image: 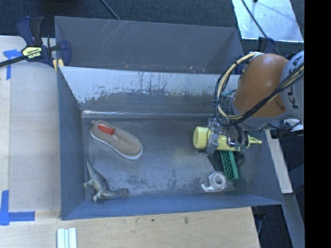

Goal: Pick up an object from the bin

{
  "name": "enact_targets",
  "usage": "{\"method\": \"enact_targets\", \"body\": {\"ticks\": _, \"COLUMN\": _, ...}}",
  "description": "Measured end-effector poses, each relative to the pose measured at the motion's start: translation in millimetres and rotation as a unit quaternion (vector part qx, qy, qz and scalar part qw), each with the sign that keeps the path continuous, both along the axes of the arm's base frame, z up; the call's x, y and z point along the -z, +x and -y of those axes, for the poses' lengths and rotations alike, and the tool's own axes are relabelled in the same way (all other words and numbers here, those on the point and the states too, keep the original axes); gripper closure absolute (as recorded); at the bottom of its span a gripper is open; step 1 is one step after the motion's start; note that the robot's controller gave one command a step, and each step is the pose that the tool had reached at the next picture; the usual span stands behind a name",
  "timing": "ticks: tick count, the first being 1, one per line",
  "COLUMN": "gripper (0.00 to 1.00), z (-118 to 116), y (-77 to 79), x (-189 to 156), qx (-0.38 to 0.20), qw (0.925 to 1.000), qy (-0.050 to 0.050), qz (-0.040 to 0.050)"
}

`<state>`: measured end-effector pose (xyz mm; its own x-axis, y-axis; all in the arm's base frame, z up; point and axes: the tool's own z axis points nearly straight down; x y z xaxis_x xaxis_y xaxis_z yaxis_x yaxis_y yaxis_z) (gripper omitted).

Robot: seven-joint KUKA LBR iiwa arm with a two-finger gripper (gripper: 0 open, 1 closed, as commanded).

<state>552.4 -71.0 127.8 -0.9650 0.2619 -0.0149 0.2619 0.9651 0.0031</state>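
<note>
1. Approach, by my read: the arm (261, 84) hangs low at the right end of the bin (70, 138), jaws just beside a yellow cylinder (200, 137) with a green studded brick (229, 164) close below. I cannot tell whether they are wide or closed.
2. Next I must settle on one piece and close squarely.
3. The cylinder looks smooth, hard and likely to roll; the brick is ridged and flat-sided. A soft beige shoe (118, 141) lies well apart.

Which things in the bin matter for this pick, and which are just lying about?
In play: gripper, low at the right end; yellow cylinder beside it; green studded brick on its near side.
Lying about: beige slip-on shoe, left; grey toy lizard, near-left corner; white ring-shaped piece, near-right.
</note>
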Motion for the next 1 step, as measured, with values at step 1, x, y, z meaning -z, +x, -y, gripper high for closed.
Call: {"method": "enact_targets", "body": {"ticks": 1, "gripper": 1.00, "z": -5.0, "y": -14.3, "x": -12.9, "qx": 0.003, "qw": 0.9999, "qy": 0.001, "qz": -0.0132}}
